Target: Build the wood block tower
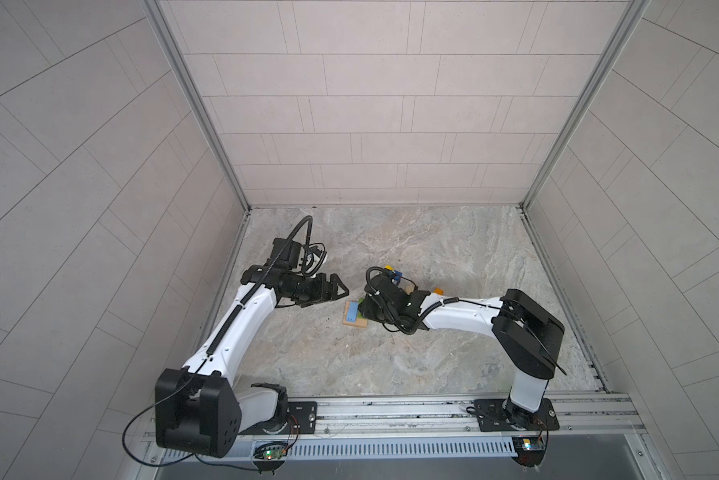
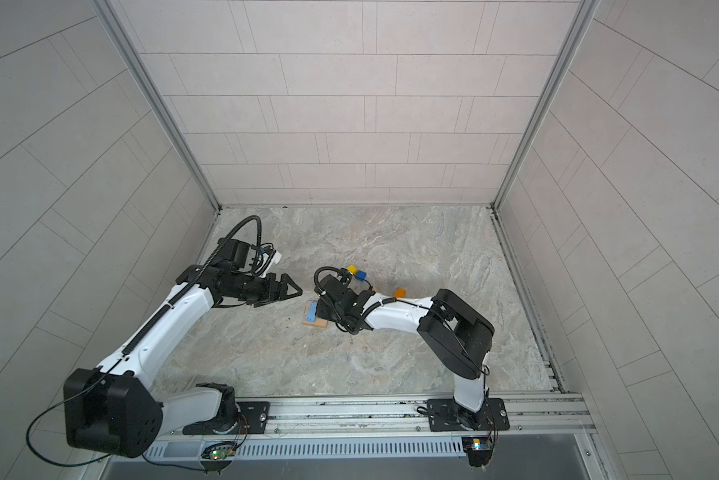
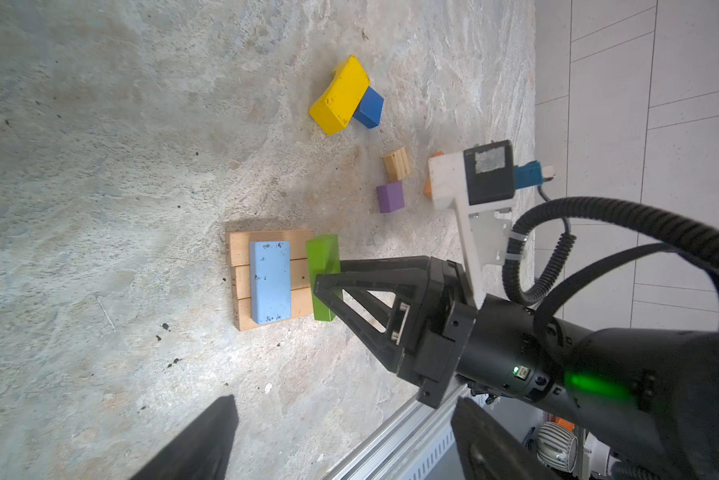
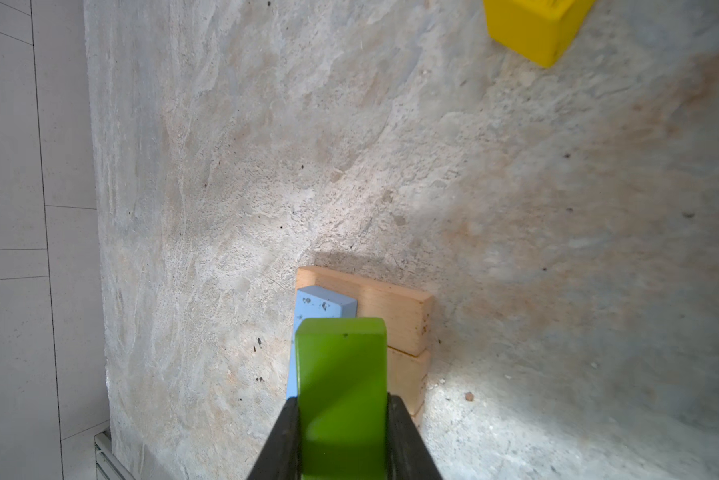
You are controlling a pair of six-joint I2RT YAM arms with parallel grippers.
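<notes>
Right fingers [image 4: 283,436] clamp a glossy green bar [image 4: 341,395] (near smooth tan planks [image 4: 395,316]); left fingers [image 3: 201,440] gape empty

Left gripper [image 1: 341,291]: jaws apart, aimed toward 3 o'clock. Right gripper [image 3: 326,286]: arm extended toward 9 o'clock, jaws clamped on green bar [image 4: 341,374].

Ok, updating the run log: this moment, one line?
right end effector: shut on green bar, beside light-blue bar on tan bars | left end effector: open, empty

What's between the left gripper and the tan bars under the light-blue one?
Bare floor, only dark specks; the left wrist view shows it between the open left gripper and the tan bars.
</notes>
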